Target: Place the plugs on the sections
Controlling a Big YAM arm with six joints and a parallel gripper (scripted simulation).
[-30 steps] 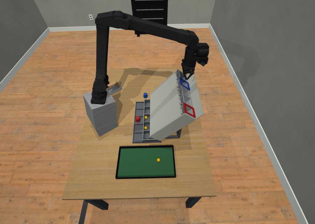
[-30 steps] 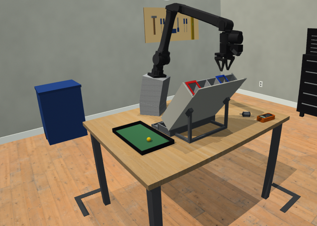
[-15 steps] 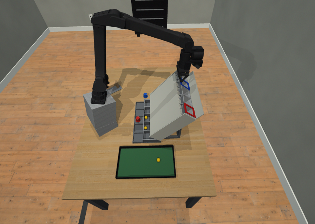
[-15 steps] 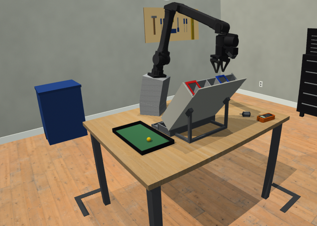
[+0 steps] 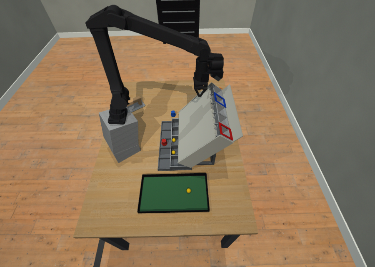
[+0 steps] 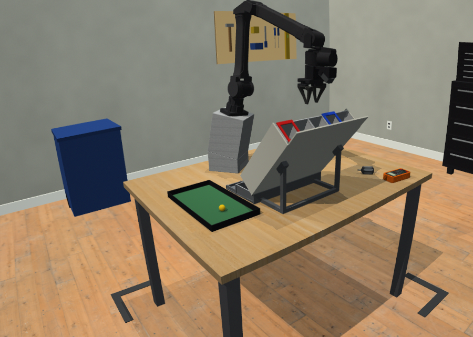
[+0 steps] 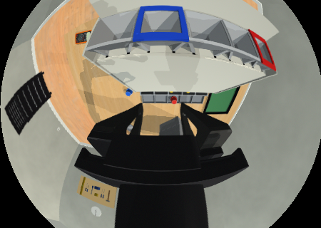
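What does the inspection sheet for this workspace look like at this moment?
Surface: wooden table, carrying the items below.
Job's things: tilted grey cover on a dark stand, blue-banded funnel and red-banded funnel along its top; sectioned bin at its foot with two yellow marbles in the back cells; red plug on a front flat; blue plug on the table beside the bin; one marble in the green tray.
Clutter: orange meter, small dark device.
Claw: open, empty, above the cover's upper edge.
Cables: nothing seen.
Surroundings: blue cabinet, tool board, black drawer unit.
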